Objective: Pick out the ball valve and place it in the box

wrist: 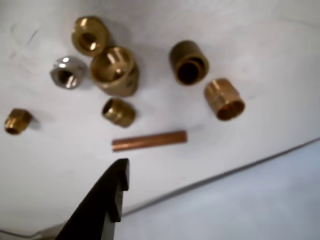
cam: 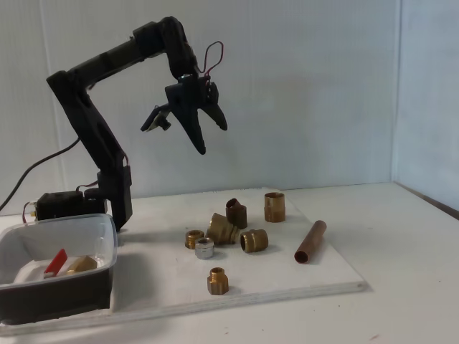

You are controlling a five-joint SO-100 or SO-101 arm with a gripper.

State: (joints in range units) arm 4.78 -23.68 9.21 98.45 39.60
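Note:
The ball valve (cam: 77, 265) lies inside the box (cam: 100, 223) at the lower left of the fixed view. Its red lever and brass body show through the clear wall. The box is a translucent plastic tub with a dark lower part, standing beside the arm's base. My gripper (cam: 212, 137) hangs high in the air above the table, to the right of the box and over the scattered fittings. It is open and holds nothing. In the wrist view one black finger (wrist: 111, 192) reaches in from the bottom edge, above the white board.
Loose parts lie on the white board (cam: 287, 287): a brass elbow (cam: 221, 229) (wrist: 114, 70), a silver nut (cam: 204, 249) (wrist: 67, 72), a copper pipe (cam: 310, 241) (wrist: 149, 140) and several short brass couplings. White walls close the back and the right side.

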